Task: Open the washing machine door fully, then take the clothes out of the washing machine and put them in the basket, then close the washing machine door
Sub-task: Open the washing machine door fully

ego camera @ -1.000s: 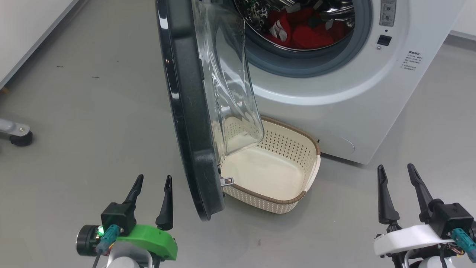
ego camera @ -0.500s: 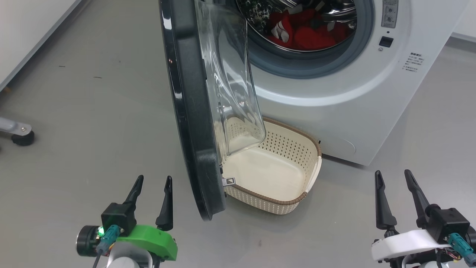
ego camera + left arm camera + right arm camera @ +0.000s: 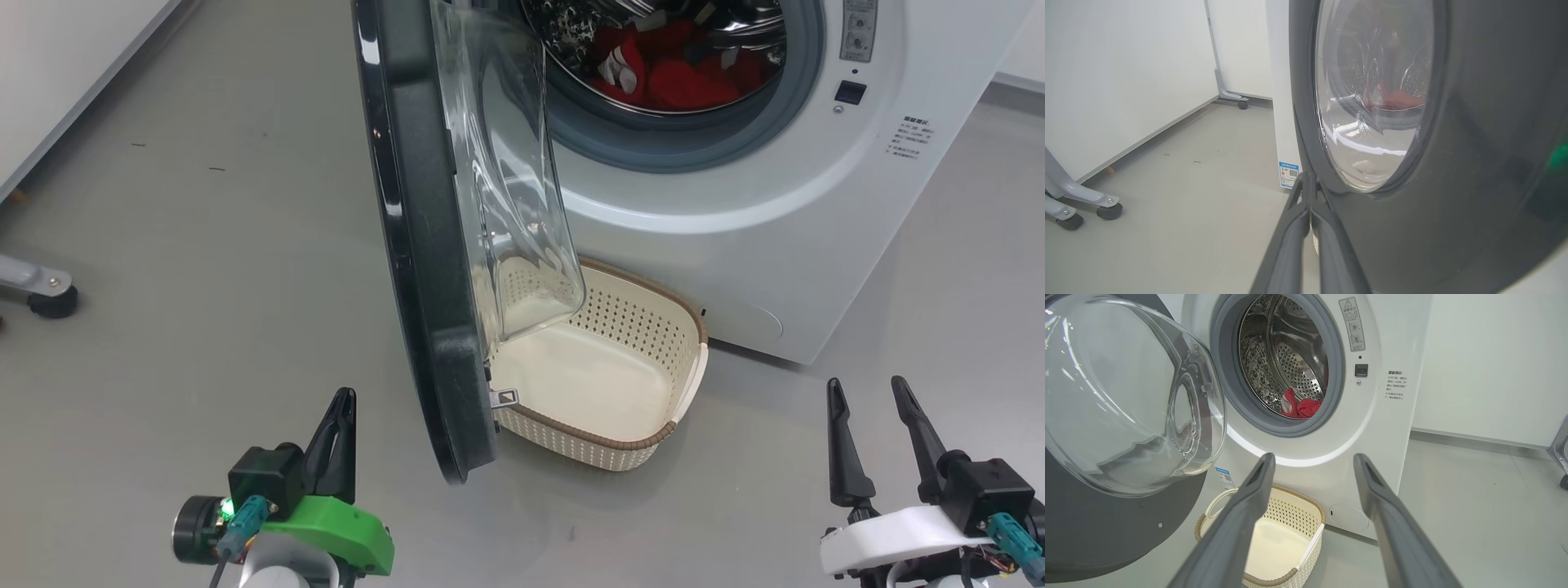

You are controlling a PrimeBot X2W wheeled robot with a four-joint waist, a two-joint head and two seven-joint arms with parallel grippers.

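Note:
The washing machine door (image 3: 416,245) stands about half open, edge-on in the head view, its glass bowl (image 3: 506,188) over the basket's left part. Red clothes (image 3: 678,73) lie in the drum of the white washing machine (image 3: 759,220); the right wrist view shows them too (image 3: 1302,408). The cream basket (image 3: 653,433) sits empty on the floor in front of the machine. My left gripper (image 3: 341,404) is shut on nothing, low and left of the door's black rim (image 3: 1453,228), apart from it. My right gripper (image 3: 865,392) is open at lower right, its fingers (image 3: 1249,506) pointing toward the machine.
Grey floor all round. A white wall panel (image 3: 73,73) runs along the far left. A wheeled stand foot (image 3: 41,298) sits at left, with its castors (image 3: 1108,210) in the left wrist view. A white wall (image 3: 1486,367) stands right of the machine.
My left gripper has shut its fingers on nothing. The right gripper stays open. The head view has shifted slightly.

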